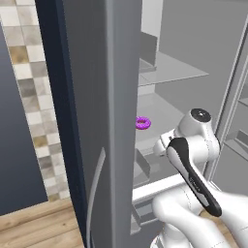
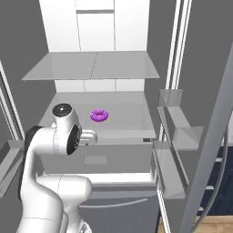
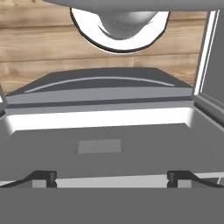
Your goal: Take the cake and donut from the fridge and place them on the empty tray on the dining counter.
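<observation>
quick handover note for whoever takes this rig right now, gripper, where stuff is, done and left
Gripper: open, holding nothing, pointing down over the fridge's lower front edge.
Fridge: doors open. Donut sits on the lower grey shelf, untouched.
Cake, tray and dining counter: not seen from here.
Done: fridge opened, judging by the doors.
Left: grab the donut, find the cake, carry both to the empty tray.

The arm (image 2: 50, 182) is made of smooth, rounded glossy white shells with black bands at the joints, a round dark-centred cap on top, and two small dark fingertips (image 3: 43, 177).
</observation>
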You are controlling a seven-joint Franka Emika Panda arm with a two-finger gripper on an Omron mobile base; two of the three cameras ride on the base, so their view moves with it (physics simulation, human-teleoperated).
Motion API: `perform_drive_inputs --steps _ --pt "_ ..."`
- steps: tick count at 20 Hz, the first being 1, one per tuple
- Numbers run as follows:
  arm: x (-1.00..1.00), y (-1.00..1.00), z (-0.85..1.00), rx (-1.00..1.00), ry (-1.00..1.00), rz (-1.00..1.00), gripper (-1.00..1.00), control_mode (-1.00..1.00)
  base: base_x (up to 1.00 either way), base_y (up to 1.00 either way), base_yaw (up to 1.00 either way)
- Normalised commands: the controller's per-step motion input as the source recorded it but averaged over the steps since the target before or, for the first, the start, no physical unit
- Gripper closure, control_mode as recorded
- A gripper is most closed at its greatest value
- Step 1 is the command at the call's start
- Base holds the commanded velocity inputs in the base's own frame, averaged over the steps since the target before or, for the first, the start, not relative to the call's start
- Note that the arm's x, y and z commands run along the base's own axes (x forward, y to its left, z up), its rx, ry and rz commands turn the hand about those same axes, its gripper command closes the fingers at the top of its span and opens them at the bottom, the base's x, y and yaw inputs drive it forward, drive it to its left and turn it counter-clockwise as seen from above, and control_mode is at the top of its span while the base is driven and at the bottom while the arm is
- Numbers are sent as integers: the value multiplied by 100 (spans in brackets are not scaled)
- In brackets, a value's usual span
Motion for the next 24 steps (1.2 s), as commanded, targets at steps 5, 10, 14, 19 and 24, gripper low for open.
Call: perform_drive_inputs --steps 5,10,14,19,24 --pt "0 -22 36 1 -2 -6 -100 -100 0 0 0" --pt "0 -27 25 8 -2 -13 -100 -100 0 0 0" --pt "11 -4 14 13 -10 -9 -100 -100 0 0 0" --pt "27 -3 10 8 -21 -6 -100 -100 0 0 0" --pt "12 -18 22 4 -7 -7 -100 -100 0 0 0"
